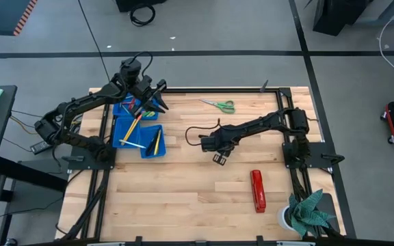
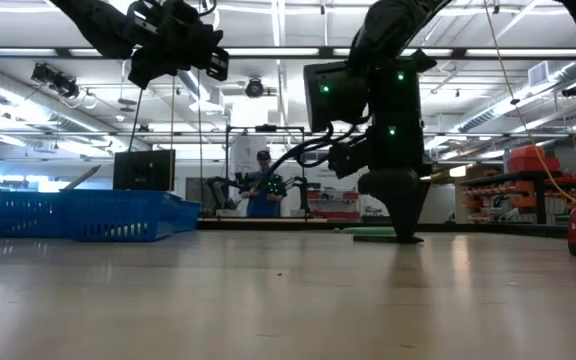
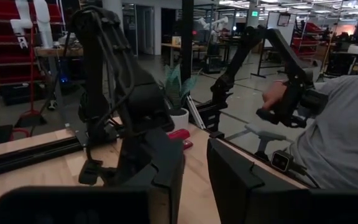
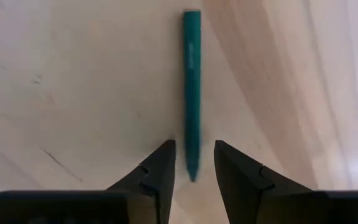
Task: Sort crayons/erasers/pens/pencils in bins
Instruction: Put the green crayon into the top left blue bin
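honestly this could go sideways: right tool hangs over mid surface, fingers narrowly apart around the tip of a green crayon lying flat, holding nothing. pinch that far out on the end and it'll pivot or skid free. left tool hangs over the bins, fingers apart, empty.

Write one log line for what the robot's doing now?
right tool: open, straddling green crayon tip on table | left tool: raised over bins | crayon not gripped
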`<state>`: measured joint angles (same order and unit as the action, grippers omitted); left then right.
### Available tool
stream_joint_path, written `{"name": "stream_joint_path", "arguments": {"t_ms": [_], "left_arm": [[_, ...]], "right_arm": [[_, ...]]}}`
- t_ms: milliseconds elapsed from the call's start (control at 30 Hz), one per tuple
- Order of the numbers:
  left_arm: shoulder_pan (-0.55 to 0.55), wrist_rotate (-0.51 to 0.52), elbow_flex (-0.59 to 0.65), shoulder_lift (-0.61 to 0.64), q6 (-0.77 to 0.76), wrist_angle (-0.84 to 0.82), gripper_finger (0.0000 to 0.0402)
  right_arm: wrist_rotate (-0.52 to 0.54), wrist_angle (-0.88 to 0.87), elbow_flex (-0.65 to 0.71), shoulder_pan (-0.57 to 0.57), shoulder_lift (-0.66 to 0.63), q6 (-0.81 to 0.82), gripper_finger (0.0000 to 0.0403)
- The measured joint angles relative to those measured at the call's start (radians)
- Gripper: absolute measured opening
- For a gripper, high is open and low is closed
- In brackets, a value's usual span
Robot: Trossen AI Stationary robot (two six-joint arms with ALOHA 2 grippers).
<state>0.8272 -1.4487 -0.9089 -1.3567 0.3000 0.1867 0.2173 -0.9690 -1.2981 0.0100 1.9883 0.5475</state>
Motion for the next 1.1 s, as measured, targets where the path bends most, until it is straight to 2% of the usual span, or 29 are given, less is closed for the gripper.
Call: {"name": "stream_joint_path", "arguments": {"t_ms": [133, 433, 500, 700, 933, 1100], "left_arm": [[0.0, 0.0, 0.0, 0.0, 0.0, -0.001, 0.0082], [0.0, 0.0, 0.0, 0.0, 0.001, -0.001, 0.0083], [0.0, 0.0, 0.0, 0.0, 0.0, -0.001, 0.008], [0.0, 0.0, 0.0, 0.0, 0.001, -0.001, 0.0076], [0.0, 0.0, 0.0, 0.0, 0.001, -0.001, 0.0081], [0.0, 0.0, 0.0, 0.0, 0.002, -0.001, 0.0082]], "right_arm": [[-0.059, 0.071, 0.055, 0.012, -0.011, -0.034, 0.0119], [-0.04, 0.079, 0.062, 0.009, -0.008, -0.045, 0.0112], [-0.04, 0.083, 0.062, 0.006, -0.007, -0.059, 0.0097], [-0.054, 0.094, 0.062, 0.008, -0.006, -0.113, 0.0018], [-0.062, 0.108, 0.068, 0.013, -0.026, -0.122, 0.0023], [-0.001, 0.152, 0.071, -0.025, -0.152, -0.079, 0.0023]]}}
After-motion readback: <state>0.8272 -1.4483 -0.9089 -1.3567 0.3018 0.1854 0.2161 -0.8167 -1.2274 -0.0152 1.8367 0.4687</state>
